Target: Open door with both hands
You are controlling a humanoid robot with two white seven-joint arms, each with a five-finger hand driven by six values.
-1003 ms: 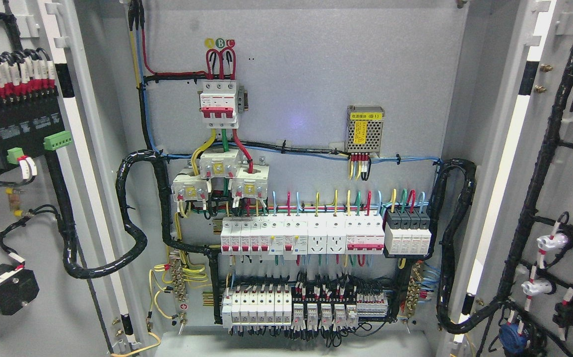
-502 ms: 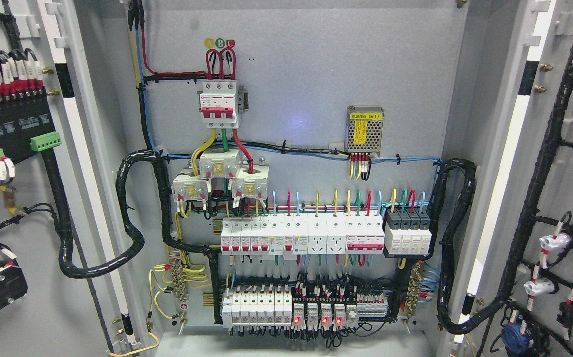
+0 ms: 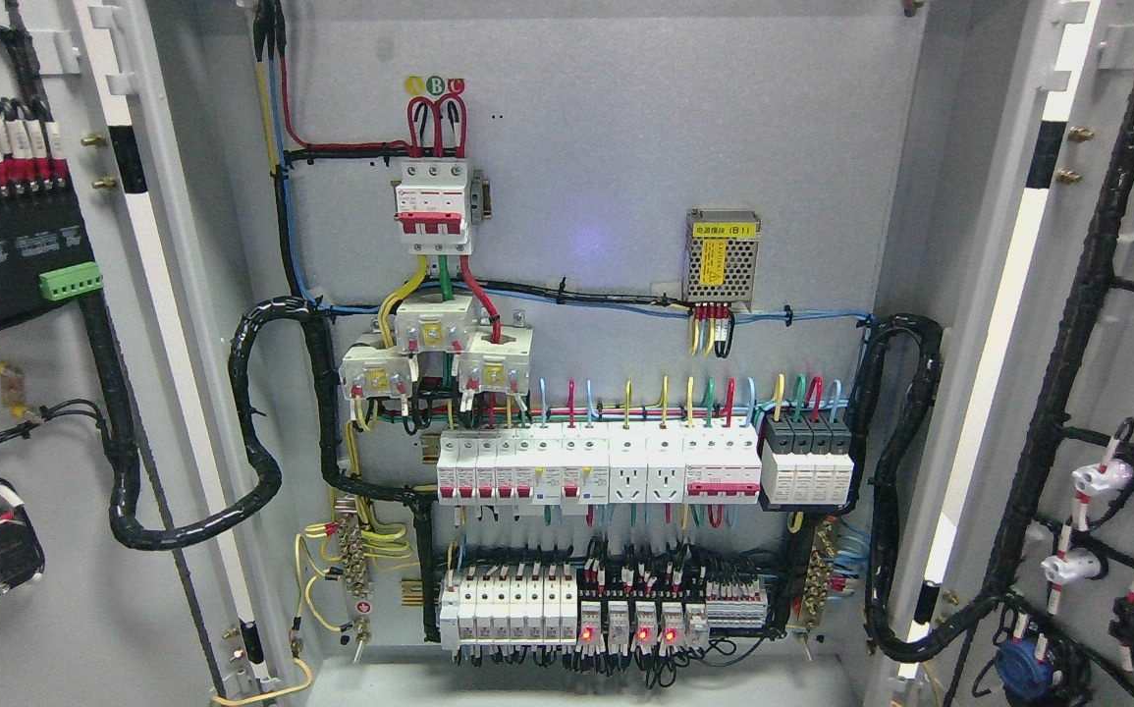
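An electrical cabinet stands wide open before me. Its left door [image 3: 46, 609] is swung out to the left, showing its inner side with a black module [image 3: 7, 255] and wiring. Its right door [image 3: 1131, 353] is swung out to the right, with black cable looms and white connectors on its inner face. Between them the grey back panel [image 3: 606, 147] carries breakers, terminal rows and a small power supply [image 3: 722, 257]. Neither of my hands nor either arm shows in the head view.
Thick black cable bundles [image 3: 262, 462] loop from the left door hinge side into the cabinet, and another bundle [image 3: 886, 550] loops at the right. Rows of white breakers [image 3: 596, 466] fill the lower middle. Three red lamps [image 3: 643, 635] glow on the bottom relays.
The left door has swung further left, its black module sliding toward the picture's edge. The right door shifted slightly right. A grey hand at the lower left corner has left the view. Red relay lamps lit.
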